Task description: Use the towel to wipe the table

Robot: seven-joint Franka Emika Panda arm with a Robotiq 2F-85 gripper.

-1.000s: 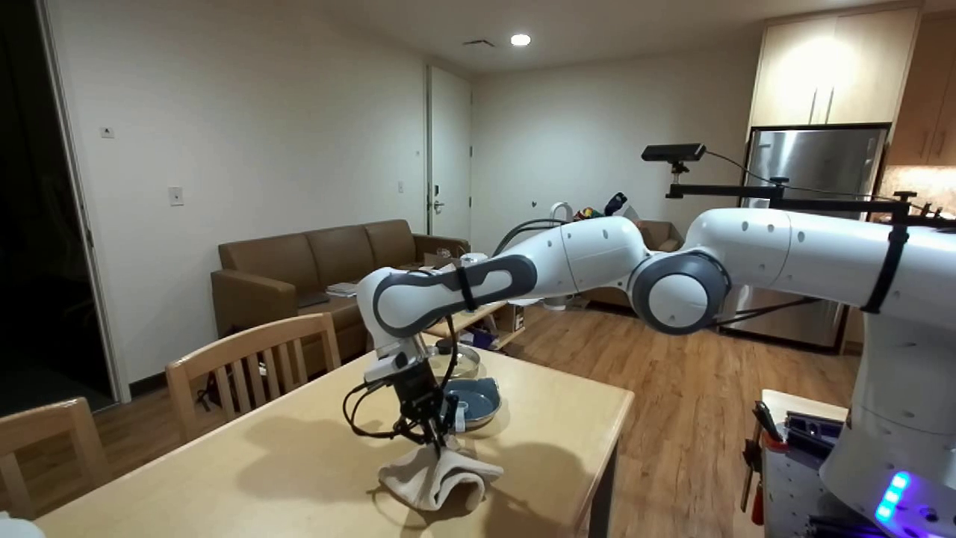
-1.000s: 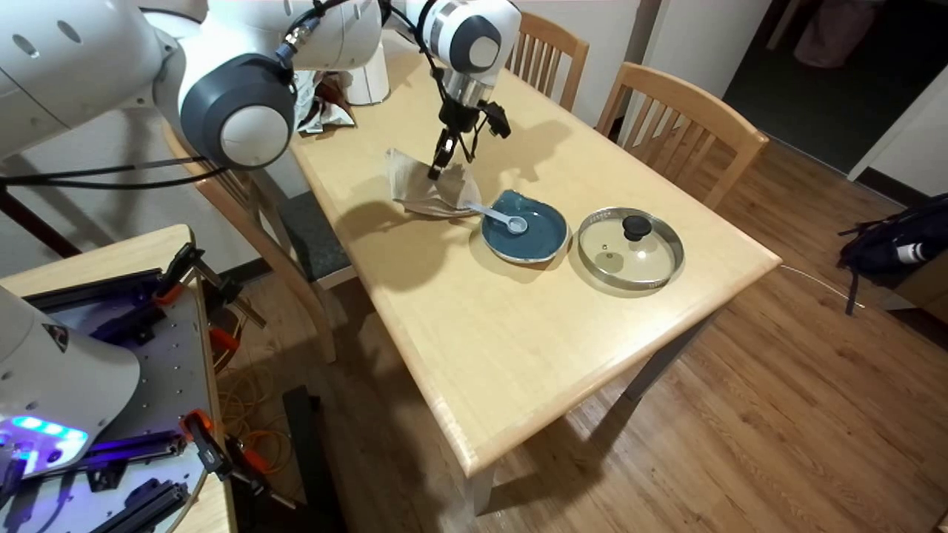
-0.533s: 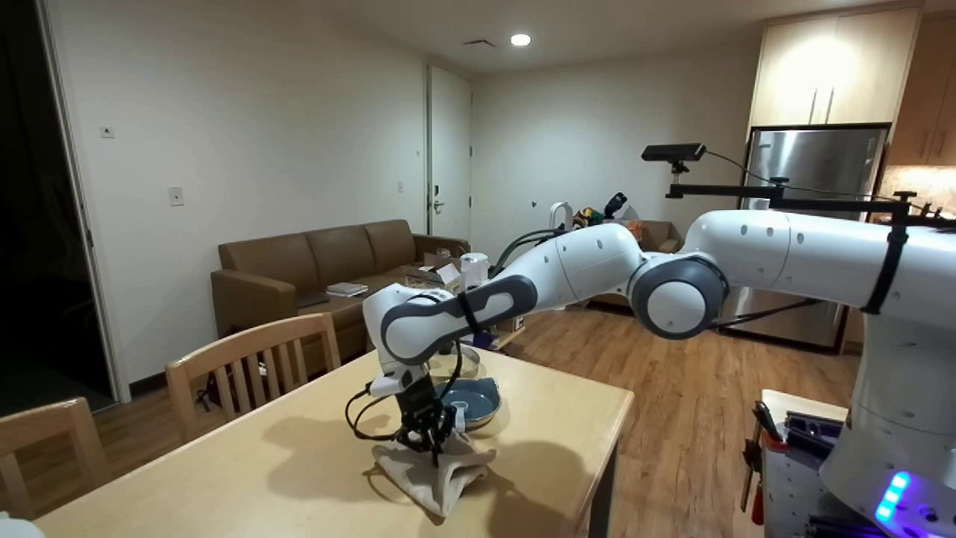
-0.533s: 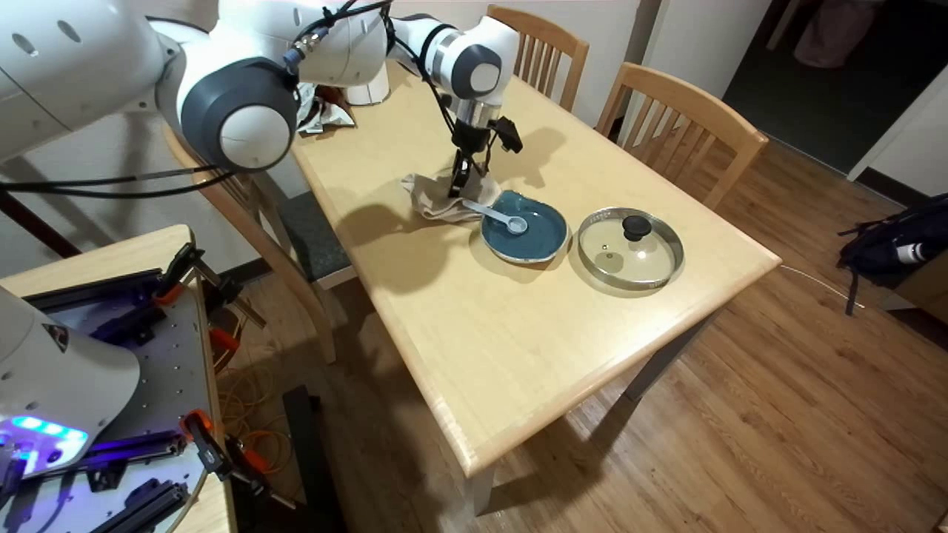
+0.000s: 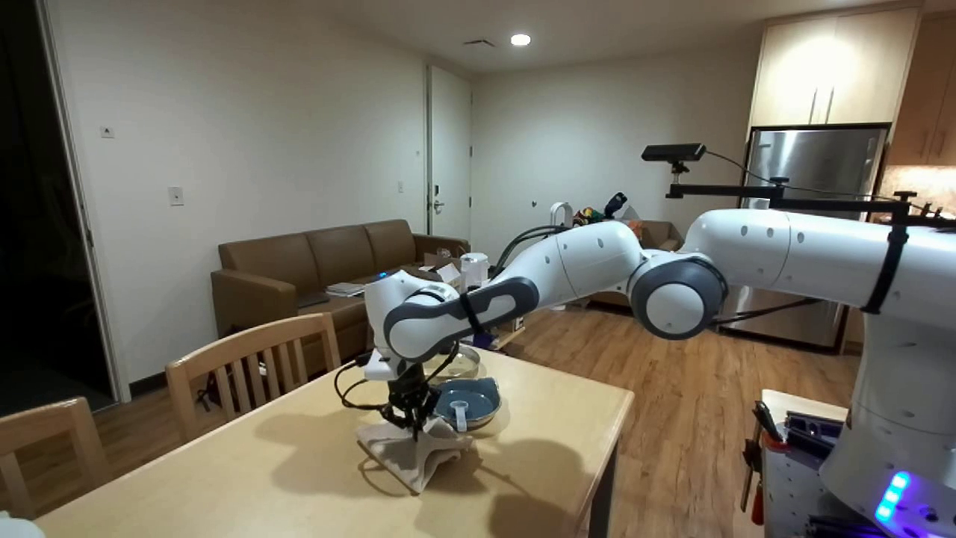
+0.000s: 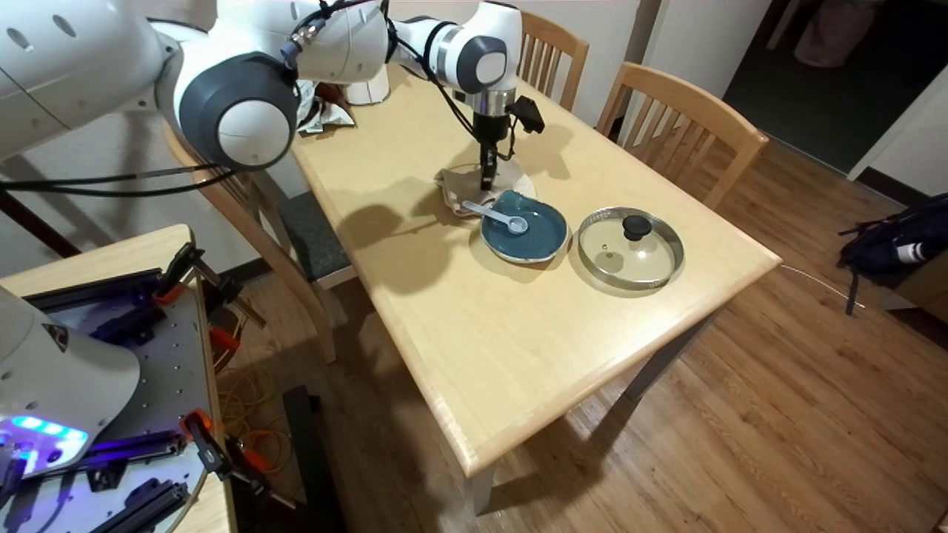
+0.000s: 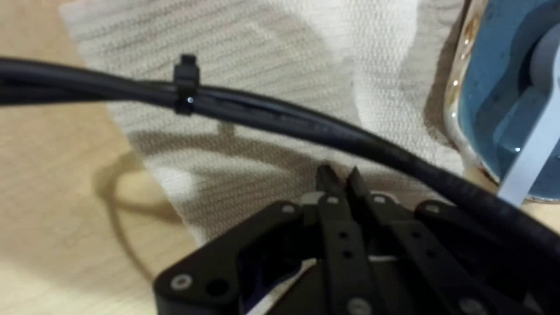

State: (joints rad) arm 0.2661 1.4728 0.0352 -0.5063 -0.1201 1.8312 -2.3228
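Note:
The light beige towel lies bunched on the wooden table. It also shows in an exterior view beside the blue dish. My gripper points down at the towel's middle. In the wrist view my gripper has its fingertips close together with a fold of towel between them, so it is shut on the towel. The towel spreads under the fingers and reaches close to the dish rim. A black cable hides part of the towel in the wrist view.
A blue dish with a pale spoon across its rim stands right beside the towel. A glass lid with a black knob lies beyond the dish. A crumpled packet sits at the table's far end. Chairs line one side.
My gripper has come down toward the table, then moved with the towel toward the chair side, alongside the dish. The towel has been dragged along and lies flatter. Dish, spoon and lid have not moved.

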